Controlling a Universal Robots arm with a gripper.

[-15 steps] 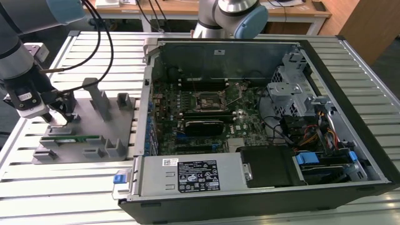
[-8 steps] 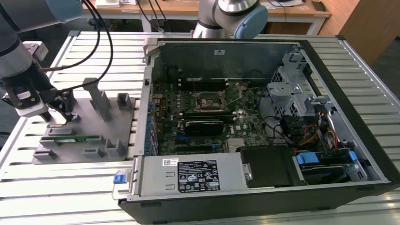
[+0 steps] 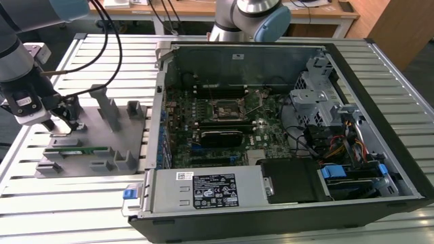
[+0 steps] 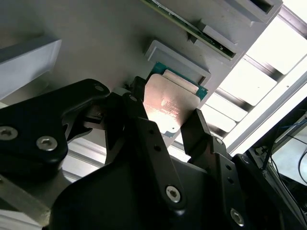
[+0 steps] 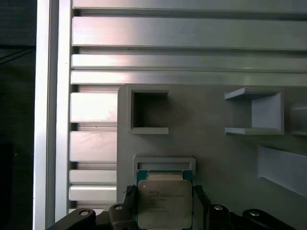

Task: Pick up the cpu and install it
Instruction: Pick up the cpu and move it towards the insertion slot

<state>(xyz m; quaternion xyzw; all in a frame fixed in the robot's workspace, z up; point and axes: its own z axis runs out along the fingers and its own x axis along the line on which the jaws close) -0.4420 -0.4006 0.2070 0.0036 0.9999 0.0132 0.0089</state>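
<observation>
Since the cpu (image 5: 164, 203) has to come out flat, the gripper (image 4: 165, 120) comes at it from above. Both wrist views show the two black fingers (image 4: 139, 108) pressed on opposite edges of the chip, so I judge the claw to be pinching it. The chip's silver top faces up, with a green edge showing against a raised grey stop (image 5: 164, 162), probably there to fix its position. It sits low on the grey fixture plate (image 5: 216, 143) and does not look lifted. Further along the plate, a green memory stick (image 3: 74, 151) lies in its own slot, each part seemingly kept apart for a clean grab. The plate rests on the slatted table (image 3: 81, 203), at the exterior view's left. Well apart lies the open computer case (image 3: 379, 127), on its side. Its motherboard socket (image 3: 225, 108) faces up and bare, so the install looks not yet done.
</observation>
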